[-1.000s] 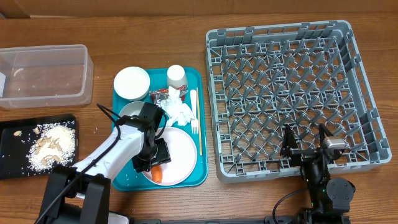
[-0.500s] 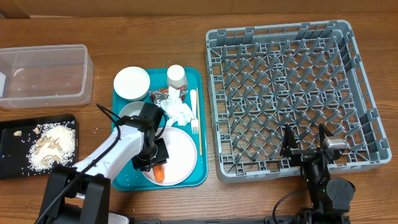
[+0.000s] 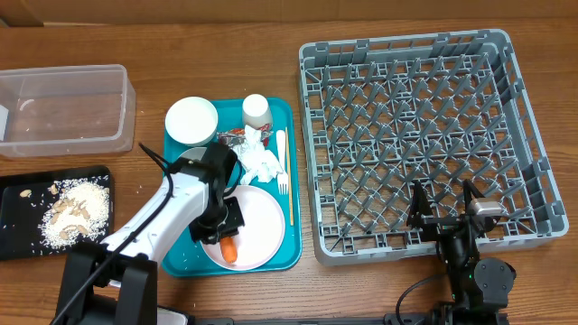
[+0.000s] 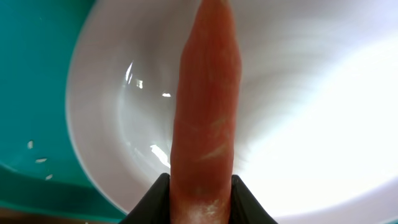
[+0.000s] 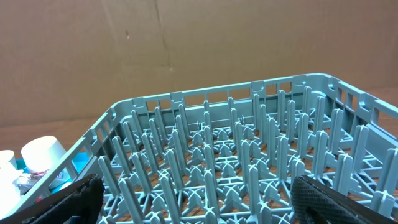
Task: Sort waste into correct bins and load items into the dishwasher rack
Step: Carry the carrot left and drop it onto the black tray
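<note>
Evidently the job is only just getting under way: the left tool (image 3: pixel 219 236) is pinching the small orange carrot (image 4: pixel 205 112) by its thick end, jaws pressed to both its sides, at the pink plate (image 3: pixel 262 221) on the teal tray (image 3: pixel 176 262), while the right tool (image 3: pixel 444 209) is hanging wide apart and empty at the near edge of the dishwasher rack (image 3: pixel 415 135), which is holding nothing yet. Meanwhile the black tray (image 3: pixel 18 248) is carrying the nut and grain scraps (image 3: pixel 68 212) and the clear tub (image 3: pixel 63 108) is sitting almost bare. Everything else, namely the napkin (image 3: pixel 262 162), wrapper (image 3: pixel 237 137), two bowls (image 3: pixel 191 120), cup (image 3: pixel 256 110), fork (image 3: pixel 281 158) and wooden stick (image 3: pixel 291 203), is waiting on the teal tray on the worktop (image 3: pixel 226 36).
</note>
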Controlling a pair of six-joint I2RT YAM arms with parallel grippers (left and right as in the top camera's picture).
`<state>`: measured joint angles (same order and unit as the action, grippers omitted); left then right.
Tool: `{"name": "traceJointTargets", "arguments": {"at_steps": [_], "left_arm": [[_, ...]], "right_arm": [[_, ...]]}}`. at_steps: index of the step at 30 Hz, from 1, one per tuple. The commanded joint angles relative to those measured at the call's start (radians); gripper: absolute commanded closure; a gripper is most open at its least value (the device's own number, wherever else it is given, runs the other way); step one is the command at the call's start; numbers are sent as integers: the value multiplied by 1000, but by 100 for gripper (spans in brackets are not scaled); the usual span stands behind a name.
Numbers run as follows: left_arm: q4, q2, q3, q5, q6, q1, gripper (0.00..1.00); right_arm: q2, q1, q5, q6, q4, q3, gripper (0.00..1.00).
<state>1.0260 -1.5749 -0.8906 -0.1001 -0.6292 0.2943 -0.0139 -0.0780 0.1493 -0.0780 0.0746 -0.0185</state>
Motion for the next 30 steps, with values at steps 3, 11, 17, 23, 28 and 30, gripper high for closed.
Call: {"name": "traceJointTargets", "arguments": {"at_steps": [3,11,17,23,28,30], "left_arm": [[65,-9,-133,7,24,0,91],[183,-9,-309,74,61,-121,88],[230,-8,-412,59,106,-380,88],[166,-9,-426,-43,109,-687,88],[95,-9,-421,-69,85,-888,88],[64,-9,-418,-64,79,-947,88]], "right_arm": [[11,-4,-7,4,-5,11,0],[11,-4,-7,4,-5,11,0],[11,-4,-7,4,-5,11,0],[11,-4,-7,4,-5,11,0],[11,-4,-7,4,-5,11,0],[11,-4,-7,4,-5,11,0]]}}
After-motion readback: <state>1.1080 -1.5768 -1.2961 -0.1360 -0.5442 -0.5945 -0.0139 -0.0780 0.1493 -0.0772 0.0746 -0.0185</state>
